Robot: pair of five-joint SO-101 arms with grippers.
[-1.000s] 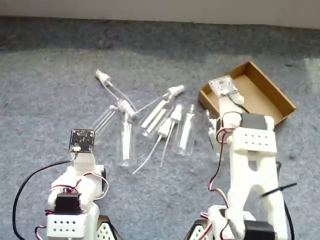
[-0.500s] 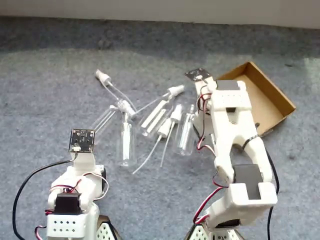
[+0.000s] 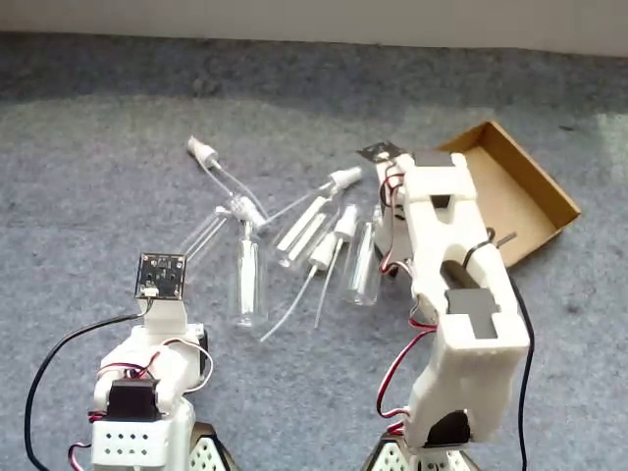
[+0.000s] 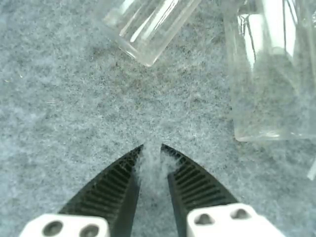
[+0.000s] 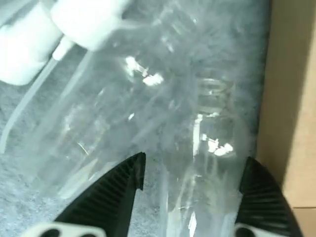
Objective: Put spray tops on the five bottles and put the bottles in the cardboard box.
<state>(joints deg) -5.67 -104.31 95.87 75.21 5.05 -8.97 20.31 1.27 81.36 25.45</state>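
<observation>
Right gripper: wide open, jaws straddling a bottle, nothing clamped yet
Bottle: lying flat on the carpet with its neck open and no top on, right alongside the box wall
Left gripper: pinched nearly together, empty, sitting low over the carpet near two bottle bases
Other bottles: lying in the middle of the carpet
Tops: loose, long tubes trailing, mixed in among the bottles
Progress: early days I reckon, no bottle capped or boxed as far as I can tell
Risk 1: that bottle is round, slick and on its side, so an off-centre squeeze could pop it out or roll it into its neighbour
Risk 2: the jaw nearest the cardboard could snag the wall and shove the box
Risk 3: a bottle dropped in the box without a top would skip half the job
</observation>
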